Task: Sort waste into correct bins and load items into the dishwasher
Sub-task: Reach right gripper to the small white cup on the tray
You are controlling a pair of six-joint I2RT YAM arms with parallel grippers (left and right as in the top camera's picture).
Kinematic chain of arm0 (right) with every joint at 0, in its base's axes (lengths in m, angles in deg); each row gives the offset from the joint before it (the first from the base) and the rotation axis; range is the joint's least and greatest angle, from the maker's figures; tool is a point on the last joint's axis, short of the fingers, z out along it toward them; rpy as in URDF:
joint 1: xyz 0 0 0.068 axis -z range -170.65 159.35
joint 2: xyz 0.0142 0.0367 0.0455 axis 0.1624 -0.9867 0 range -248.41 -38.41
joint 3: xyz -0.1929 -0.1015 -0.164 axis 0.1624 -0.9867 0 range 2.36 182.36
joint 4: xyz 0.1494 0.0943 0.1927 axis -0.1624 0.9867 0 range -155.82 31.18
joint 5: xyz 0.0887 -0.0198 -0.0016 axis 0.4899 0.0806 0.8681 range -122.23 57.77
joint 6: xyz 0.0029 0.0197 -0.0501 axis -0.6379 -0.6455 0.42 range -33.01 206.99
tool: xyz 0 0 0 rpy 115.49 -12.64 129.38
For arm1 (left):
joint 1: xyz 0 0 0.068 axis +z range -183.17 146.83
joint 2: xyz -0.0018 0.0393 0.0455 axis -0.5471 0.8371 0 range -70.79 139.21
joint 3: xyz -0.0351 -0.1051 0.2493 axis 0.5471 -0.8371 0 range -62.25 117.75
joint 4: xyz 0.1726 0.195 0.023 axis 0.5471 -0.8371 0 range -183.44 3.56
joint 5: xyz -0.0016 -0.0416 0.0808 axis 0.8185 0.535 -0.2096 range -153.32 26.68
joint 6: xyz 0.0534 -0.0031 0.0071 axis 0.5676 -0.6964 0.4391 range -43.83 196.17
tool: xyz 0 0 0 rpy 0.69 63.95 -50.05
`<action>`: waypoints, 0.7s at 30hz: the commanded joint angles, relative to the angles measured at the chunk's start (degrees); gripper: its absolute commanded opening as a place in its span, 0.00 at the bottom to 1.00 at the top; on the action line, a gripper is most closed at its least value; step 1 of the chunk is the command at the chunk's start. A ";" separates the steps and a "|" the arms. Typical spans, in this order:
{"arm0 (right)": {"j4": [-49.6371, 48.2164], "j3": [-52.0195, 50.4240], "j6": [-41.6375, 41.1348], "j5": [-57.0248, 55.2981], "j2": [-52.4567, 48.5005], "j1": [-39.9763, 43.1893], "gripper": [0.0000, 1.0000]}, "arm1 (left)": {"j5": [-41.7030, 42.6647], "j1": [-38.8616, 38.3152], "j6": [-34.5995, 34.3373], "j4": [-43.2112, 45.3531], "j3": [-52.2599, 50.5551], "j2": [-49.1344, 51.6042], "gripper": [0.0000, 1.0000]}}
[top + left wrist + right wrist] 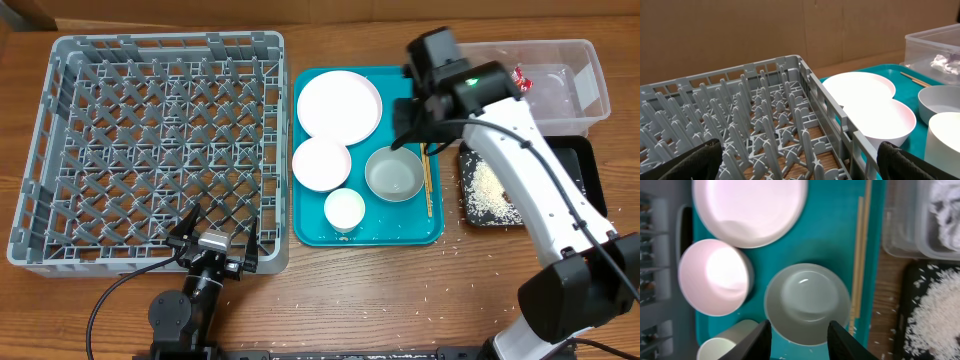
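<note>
Right pincer (799, 336) open above the grey bowl (807, 302) on the teal tray (840, 230); left pincer (800, 161) open at the rack (150, 130) edge. Risk: chopsticks (858, 270) lie just beside the bowl, so a finger could snag them or slip off the rim.

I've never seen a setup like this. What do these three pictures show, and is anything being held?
Two robot arms work at a wooden table. The overhead picture looks straight down; the other two come from cameras on each wrist. At left sits a grey dish rack. Beside it a teal tray carries a plate, two bowls, a cup and chopsticks. Further right, a clear tub holds a red wrapper and a napkin, and a black tray holds rice. The left tool hangs open over the rack's near edge; the right tool is open above one bowl. Nothing is held.
</note>
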 commanded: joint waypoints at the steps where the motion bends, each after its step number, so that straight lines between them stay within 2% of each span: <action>1: 1.22 -2.47 -1.92 -2.23 -0.07 1.79 0.38 | 0.26 0.31 1.07 -0.02 -0.24 -0.55 1.00; 6: 1.77 -6.43 -6.16 -2.12 -0.07 2.12 0.40 | 0.26 0.31 1.07 -0.02 -0.24 -0.55 1.00; 14: -1.77 -11.23 -7.74 -1.86 -0.07 2.12 0.46 | 0.26 0.31 1.07 -0.02 -0.24 -0.55 1.00; 21: -2.78 -12.04 -6.84 6.12 -0.07 0.66 0.45 | 0.26 0.31 1.07 -0.02 -0.24 -0.55 1.00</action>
